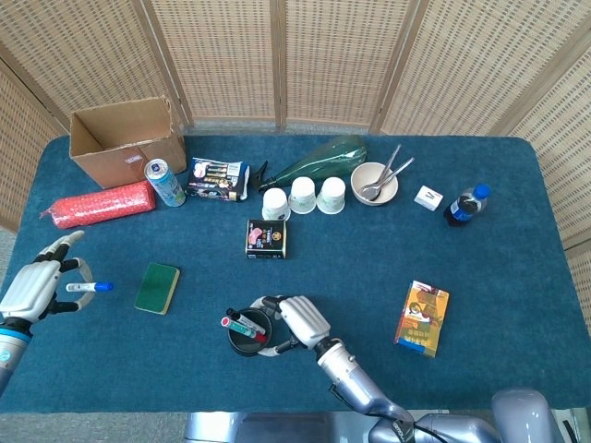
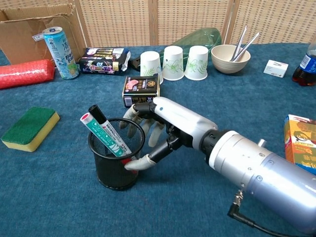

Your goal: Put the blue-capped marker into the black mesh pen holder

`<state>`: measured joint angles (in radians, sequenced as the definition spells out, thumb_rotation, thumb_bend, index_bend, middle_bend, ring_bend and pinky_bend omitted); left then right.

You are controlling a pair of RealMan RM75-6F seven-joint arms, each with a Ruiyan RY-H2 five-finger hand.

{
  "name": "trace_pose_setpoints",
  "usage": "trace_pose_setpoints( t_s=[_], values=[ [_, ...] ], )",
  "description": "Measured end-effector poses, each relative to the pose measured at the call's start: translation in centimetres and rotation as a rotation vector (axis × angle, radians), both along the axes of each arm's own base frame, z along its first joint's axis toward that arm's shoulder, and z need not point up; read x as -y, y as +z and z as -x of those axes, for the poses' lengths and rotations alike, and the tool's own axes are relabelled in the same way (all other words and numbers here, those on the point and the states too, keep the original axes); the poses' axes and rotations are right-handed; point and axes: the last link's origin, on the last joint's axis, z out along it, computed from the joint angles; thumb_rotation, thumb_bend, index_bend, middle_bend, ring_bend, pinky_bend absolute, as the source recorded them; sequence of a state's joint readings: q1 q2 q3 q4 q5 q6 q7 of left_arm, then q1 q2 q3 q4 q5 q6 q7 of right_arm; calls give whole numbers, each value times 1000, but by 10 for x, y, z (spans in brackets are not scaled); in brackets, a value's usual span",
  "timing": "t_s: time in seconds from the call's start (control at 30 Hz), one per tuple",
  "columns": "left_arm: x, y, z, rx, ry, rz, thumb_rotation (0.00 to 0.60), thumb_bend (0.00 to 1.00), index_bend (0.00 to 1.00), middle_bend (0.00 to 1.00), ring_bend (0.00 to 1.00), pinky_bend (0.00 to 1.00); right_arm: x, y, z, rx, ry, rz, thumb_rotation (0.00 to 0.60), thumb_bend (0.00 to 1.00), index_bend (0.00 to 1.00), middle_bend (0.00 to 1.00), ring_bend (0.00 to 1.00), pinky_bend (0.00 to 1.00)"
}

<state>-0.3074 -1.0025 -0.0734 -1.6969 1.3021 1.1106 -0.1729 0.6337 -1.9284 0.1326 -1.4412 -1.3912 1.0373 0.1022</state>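
Blue-capped marker (image 1: 90, 287) lies pinched in left hand (image 1: 39, 284) at table's left edge, long axis along front edge, cap toward centre; black mesh pen holder (image 1: 247, 332) sits well apart near front edge, right hand (image 1: 300, 320) wrapped around it

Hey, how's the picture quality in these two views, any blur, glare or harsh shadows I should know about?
Head view: even, soft light, everything sharp, only faint shadows under the paper cups. Chest view: also sharp, with a bright sheen on the right hand and its metal forearm; the black mesh pen holder is crisp, while the frame edges bend slightly, as at the cardboard box.
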Motion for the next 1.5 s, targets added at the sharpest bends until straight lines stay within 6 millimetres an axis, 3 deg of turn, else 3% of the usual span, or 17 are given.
trace_pose_setpoints(
  t_s=[0.13,0.23,0.47,0.67,1.0,1.2,1.37,1.5],
  values=[
    [0,0,0,-1,1,0,600,415,579,0,0,114,0,3,4,5,5,-20,600,0,91,173,175,366],
    [0,0,0,-1,-1,2,600,415,579,0,0,114,1,7,7,7,8,-33,600,0,43,87,95,341],
    [0,0,0,2,1,0,600,416,579,0,0,114,5,19,12,11,20,-13,600,0,41,72,81,336],
    [0,0,1,4,3,2,600,416,579,0,0,115,14,53,33,2,22,91,600,0,55,109,110,390],
    [2,-5,-4,10,-11,15,600,416,579,0,0,115,39,152,111,-32,-76,385,600,0,94,151,145,431],
    [4,-8,-7,14,-14,18,600,416,579,0,0,118,43,184,164,-53,-176,457,600,0,117,156,145,431],
    [2,-11,-13,57,-31,23,600,416,580,0,0,125,32,207,218,-65,-291,516,600,0,121,157,145,431],
    [-1,-13,-22,81,-57,19,600,417,581,0,0,128,7,226,257,-119,-349,585,600,0,122,157,144,431]
  ],
)
